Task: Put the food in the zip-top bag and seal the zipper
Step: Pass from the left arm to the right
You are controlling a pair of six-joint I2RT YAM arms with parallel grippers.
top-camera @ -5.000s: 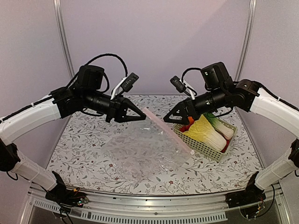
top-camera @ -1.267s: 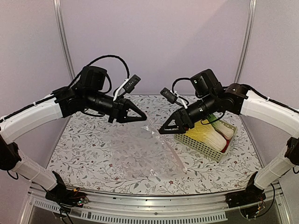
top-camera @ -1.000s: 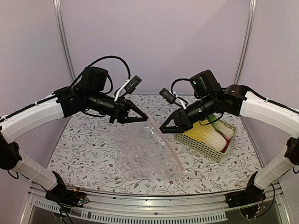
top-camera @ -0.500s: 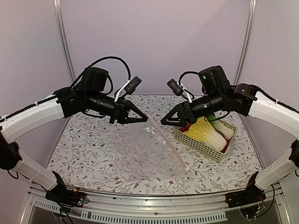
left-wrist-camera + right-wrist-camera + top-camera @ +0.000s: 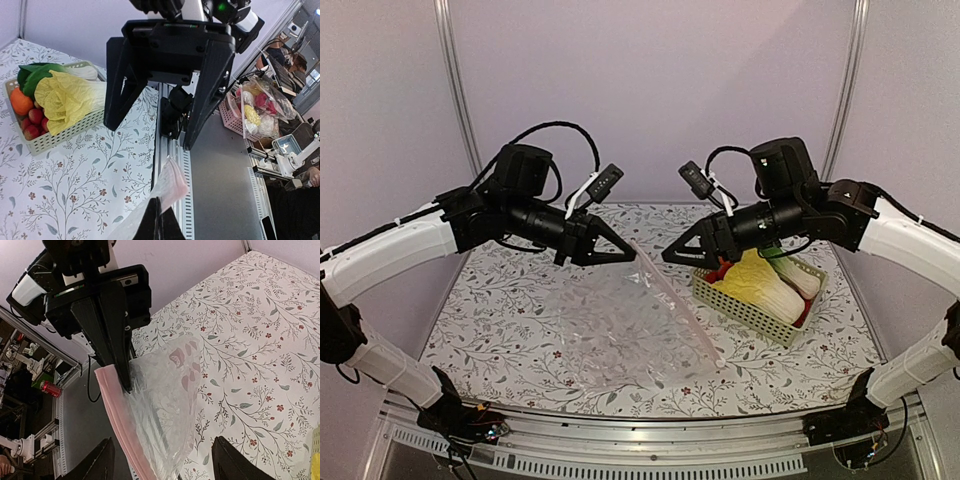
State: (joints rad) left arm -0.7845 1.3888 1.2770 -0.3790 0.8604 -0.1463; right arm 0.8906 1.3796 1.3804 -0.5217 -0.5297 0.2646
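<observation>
The zip-top bag (image 5: 620,330) hangs spread out above the flowered table (image 5: 490,312), left of the pale green basket (image 5: 750,315). Its zipper (image 5: 680,305) climbs slanting up and away from the basket's near corner. The left gripper (image 5: 630,256) is clamped on the zipper's upper end. Inside the basket the napa cabbage (image 5: 760,285) hides most of the other food. Over the basket's left end hangs the right gripper (image 5: 668,259), jaws apart and empty. A second ago it was lower, closer to the zipper, and its jaws were narrower.

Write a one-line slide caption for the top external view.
Left hand holds the zip-top bag up by its mouth edge; open right hand faces it; toy produce sits in the basket.
</observation>
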